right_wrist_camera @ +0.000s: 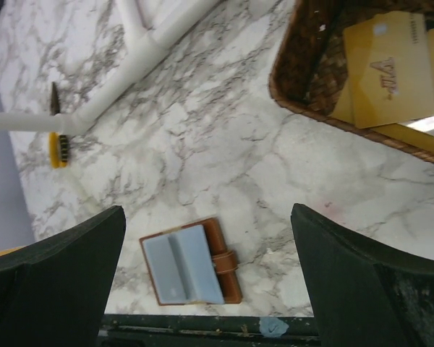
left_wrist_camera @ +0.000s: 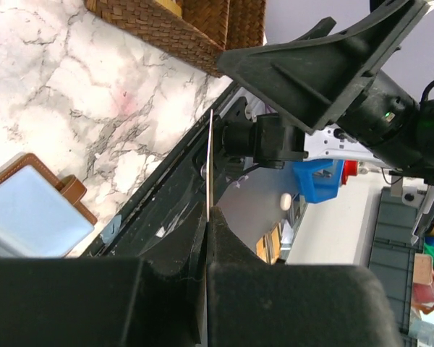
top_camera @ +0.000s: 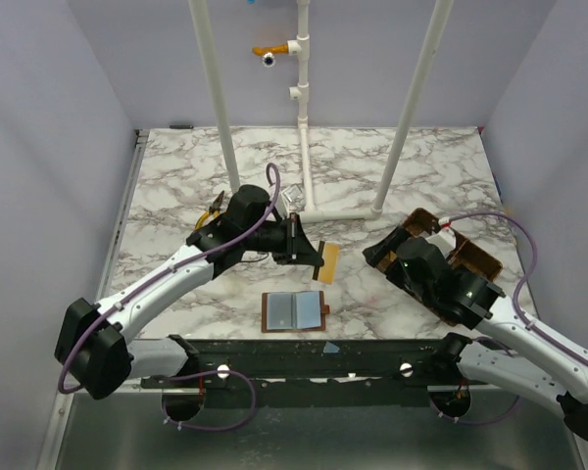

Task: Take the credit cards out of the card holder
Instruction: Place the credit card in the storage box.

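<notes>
The card holder [top_camera: 294, 310] lies open near the table's front edge, its blue-grey pockets up. It also shows in the left wrist view [left_wrist_camera: 29, 210] and in the right wrist view [right_wrist_camera: 188, 264]. My left gripper [top_camera: 309, 245] hovers behind the card holder, shut on a yellowish credit card [top_camera: 328, 260]. That card appears edge-on between the jaws in the left wrist view [left_wrist_camera: 210, 159]. My right gripper [top_camera: 377, 253] is open and empty, above the table right of the card holder, next to the basket. Another yellowish card [right_wrist_camera: 383, 65] lies in the basket.
A brown woven basket [top_camera: 475, 257] stands at the right, partly under my right arm. A white pipe frame [top_camera: 309, 211] rises from the table's middle. A small yellow-handled tool [top_camera: 213, 209] lies behind my left arm. A black rail [top_camera: 323, 357] runs along the front edge.
</notes>
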